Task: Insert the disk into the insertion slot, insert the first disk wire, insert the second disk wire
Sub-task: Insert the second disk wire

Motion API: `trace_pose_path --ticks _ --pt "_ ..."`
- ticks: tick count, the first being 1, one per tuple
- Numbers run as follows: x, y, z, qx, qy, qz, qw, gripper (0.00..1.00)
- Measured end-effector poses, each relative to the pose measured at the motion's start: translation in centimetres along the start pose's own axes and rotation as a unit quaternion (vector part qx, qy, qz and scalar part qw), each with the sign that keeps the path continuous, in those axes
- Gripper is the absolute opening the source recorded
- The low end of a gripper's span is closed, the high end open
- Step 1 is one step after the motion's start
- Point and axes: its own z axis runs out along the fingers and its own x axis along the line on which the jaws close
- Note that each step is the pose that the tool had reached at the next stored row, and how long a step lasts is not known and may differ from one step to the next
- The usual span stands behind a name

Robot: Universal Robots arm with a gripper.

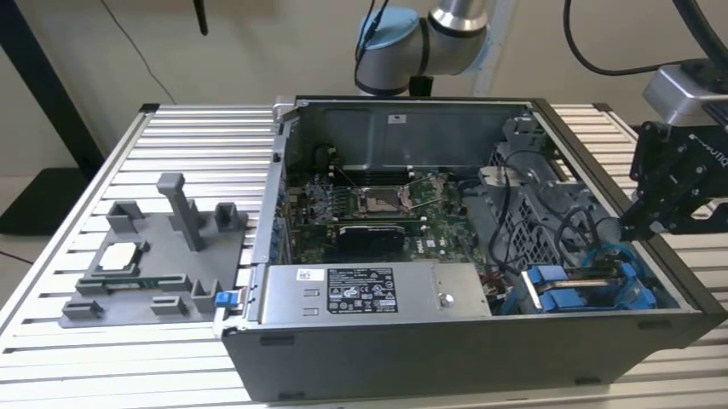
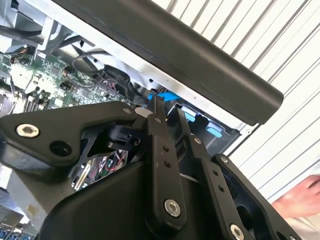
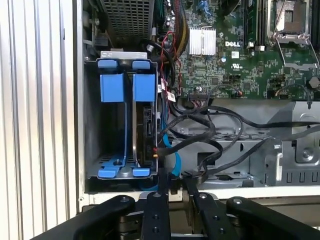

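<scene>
The gripper [image 3: 177,194] is open and empty just beside the disk [image 3: 145,130], since that is already sitting in the slot [image 3: 136,125] at the computer case's [image 1: 455,358] four o'clock corner in the exterior view.

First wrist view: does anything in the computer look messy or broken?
Nothing looks broken. The grey disk in its blue plastic carrier sits straight in the grey metal drive cage; black wires beside it loop loosely.
</scene>
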Motion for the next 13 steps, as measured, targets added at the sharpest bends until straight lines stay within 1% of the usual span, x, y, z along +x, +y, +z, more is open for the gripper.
trace_pose_path --ticks 13 --pt "0.30 -0.04 0.16 -0.0004 -0.0087 -0.002 1.0000 1.00"
